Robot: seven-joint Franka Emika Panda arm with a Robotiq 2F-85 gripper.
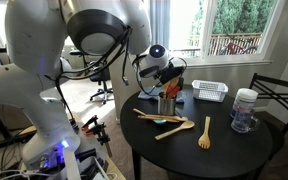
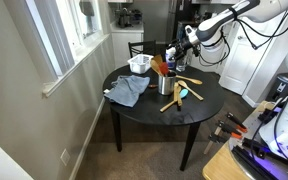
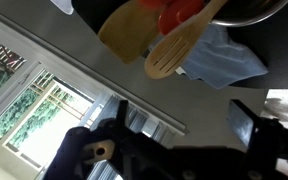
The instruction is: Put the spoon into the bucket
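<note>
Two dark fingers of the gripper fill the bottom of the wrist view. They stand spread wide, with nothing between them.

Past them, at the top of that view, is the bucket. Three utensils stick out of it towards the camera: a wooden spoon with its bowl end up, a wooden paddle and a red tool. A blue cloth lies beside the bucket.

In an exterior view the bucket stands near the back of a round black table, and the gripper seems to hang just above the handles, not touching them. But the bucket is off to one side of the tool, which points at a slant.

Four utensils lie loose on the table in front of the bucket, nearer the camera in that view:
- a loose spoon of wood, its long axis running almost level across the picture, rising slightly to the right
- a teal spoon
- a wooden fork, lying well apart from the others
- a wooden stick, whose kind I cannot tell

There is one bucket, one white basket, one jar, one cloth and one arm.

One spoon already seems to be in the bucket. Fetching another would probably mean drawing away from the bucket towards the table's front and lining the fingers across a handle.
</note>
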